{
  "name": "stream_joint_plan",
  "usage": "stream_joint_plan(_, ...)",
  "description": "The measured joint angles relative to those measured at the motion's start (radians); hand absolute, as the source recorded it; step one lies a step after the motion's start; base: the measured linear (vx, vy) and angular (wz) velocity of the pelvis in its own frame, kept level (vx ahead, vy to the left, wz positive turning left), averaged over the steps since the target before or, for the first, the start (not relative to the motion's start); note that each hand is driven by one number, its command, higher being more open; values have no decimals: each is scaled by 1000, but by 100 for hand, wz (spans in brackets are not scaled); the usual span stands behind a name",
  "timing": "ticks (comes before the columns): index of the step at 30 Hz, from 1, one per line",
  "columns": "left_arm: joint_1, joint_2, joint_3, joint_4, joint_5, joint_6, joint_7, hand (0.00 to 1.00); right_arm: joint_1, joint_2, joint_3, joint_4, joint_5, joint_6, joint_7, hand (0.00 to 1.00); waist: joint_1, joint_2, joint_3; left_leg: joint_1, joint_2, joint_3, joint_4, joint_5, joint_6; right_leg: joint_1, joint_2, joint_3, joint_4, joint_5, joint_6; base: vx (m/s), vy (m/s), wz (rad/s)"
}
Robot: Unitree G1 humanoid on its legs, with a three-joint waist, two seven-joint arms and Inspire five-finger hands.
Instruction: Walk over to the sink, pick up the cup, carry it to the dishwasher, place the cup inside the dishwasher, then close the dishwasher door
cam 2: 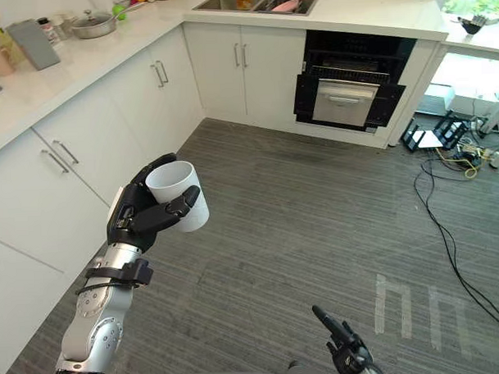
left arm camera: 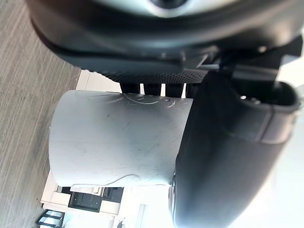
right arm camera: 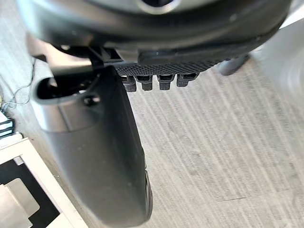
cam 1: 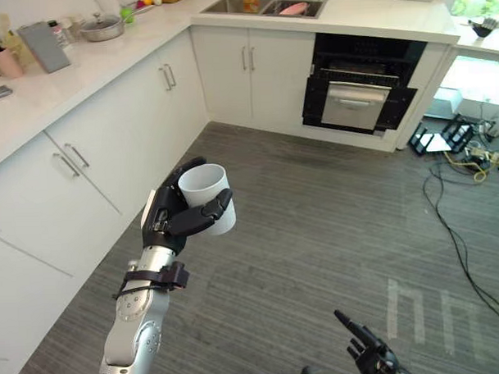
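Grey wood-grain floor covers the room from my near edge to the far units, with pale line markings on it to the near right. White base cabinets with bar handles run along the left side and turn across the far wall. A white countertop lies over them. On its left run I see a pink beaker, a grey box and a lidded steel pot. In the far run, the dishwasher is a black opening with its silver-fronted door tilted part way open. Above it and slightly left, a steel sink is set into the countertop, and something pink lies in its right basin.

Hands:

1. Right hand: low at the near right, above bare floor and touching nothing. I cannot tell how far it is open.
2. Left hand: raised at the near left, just in front of the left cabinets. It is closed round the cup, with the thumb across the front wall and the fingers wrapped behind.
3. The cup is white and plain, mouth up and tilted slightly. It is held clear of the floor, well apart from both sink and dishwasher. In the left wrist view its side wall lies against the hand.
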Motion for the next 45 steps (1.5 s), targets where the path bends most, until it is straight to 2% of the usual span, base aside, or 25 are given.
stream_joint_plan(5,10,7,7,2,308,-27,97,0,54,41,47,7,6,-25,57,100,-6,3,-2,16,-5,55,0,-7,-1,11,-1,16,-53,44,11,-3,36,-32)
stream_joint_plan(6,10,7,8,3,316,-34,110,0,65,42,47,9,5,-28,64,100,-7,5,-3,16,-6,59,0,-7,0,10,-1,17,-57,49,12,-51,9,-24)
stream_joint_plan(10,10,-5,20,32,314,-88,158,0,127,45,5,33,6,-45,80,100,-37,8,-5,19,-9,70,0,-9,2,11,-3,16,-63,57,8,-79,-4,-6)
stream_joint_plan(11,-10,-30,-38,122,333,-116,213,0,207,66,-12,41,6,-63,154,100,-83,-12,-22,19,-6,110,-48,26,-2,-7,9,17,-121,136,-13,0,0,0)
stream_joint_plan(18,-8,-40,-32,129,309,-116,199,0,216,66,-13,41,2,-62,158,100,-82,-9,-18,18,-1,118,-31,17,-1,-5,11,10,-127,136,-14,-3,-1,-1)
stream_joint_plan(24,3,-136,0,295,170,-113,149,0,213,54,-86,40,-76,-27,177,100,-83,34,23,11,37,132,76,-48,-6,30,3,-145,-95,101,-35,-30,-24,-4)
stream_joint_plan(25,-2,-170,-9,330,145,-99,154,0,206,54,-118,41,-90,-8,176,100,-88,35,30,0,38,151,98,-56,-1,-12,-8,-158,5,45,-38,4,7,51)
stream_joint_plan(26,-15,-193,-36,357,106,-64,167,0,202,63,-157,42,-103,15,174,100,-95,20,39,0,31,224,130,-67,16,-53,-47,-186,136,-36,-33,3,32,79)
stream_joint_plan(27,-23,-201,-56,365,88,-43,173,0,203,63,-171,42,-105,22,171,100,-102,11,45,5,18,256,147,-76,31,-61,-78,-207,200,-69,-17,18,91,121)
stream_joint_plan(28,-31,-212,-90,367,63,-12,178,0,215,61,-191,43,-104,30,166,100,-112,0,50,17,-7,266,151,-118,64,-87,-133,-245,360,-127,5,5,91,98)
stream_joint_plan(29,-26,-228,-97,369,54,-7,196,0,199,53,-192,36,-92,28,157,100,-103,-19,63,28,-33,259,150,-139,79,-175,-201,-262,574,-130,-17,-11,102,80)
stream_joint_plan(30,-24,-229,-99,370,54,0,208,0,196,53,-193,27,-89,23,156,100,-103,-20,64,34,-41,246,149,-141,83,-208,-227,-265,658,-107,-51,-1,72,51)
stream_joint_plan(31,-24,-222,-106,370,55,9,220,0,200,55,-185,-2,-65,16,160,100,-104,-25,67,54,-48,220,142,-144,91,-246,-255,-248,769,-44,-79,30,74,52)
stream_joint_plan(32,-24,-218,-107,369,55,9,222,0,204,57,-176,-10,-54,14,161,100,-105,-30,69,67,-52,205,134,-145,97,-268,-262,-229,821,0,-76,87,61,66)
stream_joint_plan(33,-24,-212,-110,365,57,8,231,0,210,63,-158,-26,-45,7,165,100,-108,-27,72,84,-52,172,119,-143,104,-311,-250,-198,897,14,-56,124,14,61)
stream_joint_plan(34,-26,-198,-117,364,70,1,239,0,213,78,-127,-51,-18,-10,158,100,-110,-28,72,91,-40,145,108,-144,103,-328,-210,-187,884,-54,-46,139,-21,65)
stream_joint_plan(35,-29,-188,-121,363,79,-4,240,0,219,86,-108,-67,-13,-18,154,100,-113,-26,71,91,-37,127,100,-144,103,-336,-191,-186,855,-77,-41,254,-124,88)
stream_joint_plan(36,-41,-174,-139,351,102,-10,240,0,227,103,-62,-101,18,-40,134,100,-125,-24,73,92,-34,76,70,-144,103,-351,-139,-180,714,-104,-28,194,-106,83)
stream_joint_plan(37,-47,-174,-148,346,116,-15,240,0,228,107,-46,-117,27,-47,118,100,-128,-26,76,94,-31,61,58,-143,103,-353,-119,-177,635,-102,-25,346,-214,98)
stream_joint_plan(39,-56,-173,-179,322,148,-21,240,0,231,116,-4,-169,27,-67,80,100,-125,-23,80,101,-21,32,39,-146,84,-354,-70,-157,326,-39,-8,362,-239,58)
stream_joint_plan(40,-54,-174,-199,295,154,-22,237,0,239,118,22,-209,29,-83,72,100,-119,-40,80,127,-27,24,29,-161,52,-324,-63,-149,111,69,-8,480,-283,37)
stream_joint_plan(41,-49,-182,-209,285,154,-22,232,0,252,113,33,-235,37,-93,70,100,-119,-33,85,163,-18,18,20,-175,30,-295,-61,-158,98,188,-11,511,-270,28)
stream_joint_plan(42,-44,-200,-217,276,154,-22,225,0,252,109,49,-264,50,-103,66,100,-109,-12,91,193,5,23,17,-179,7,-290,-42,-183,133,211,-30,530,-226,0)
stream_joint_plan(43,-44,-212,-216,264,152,-23,210,0,230,107,53,-295,51,-108,61,100,-97,13,95,212,38,27,25,-158,-4,-297,-12,-183,208,153,-50,476,-205,-15)
stream_joint_plan(45,-46,-210,-214,242,151,-29,191,0,221,117,74,-384,51,-123,53,100,-90,3,97,246,50,57,41,-114,-24,-305,-14,-181,330,65,-60,426,-231,-4)
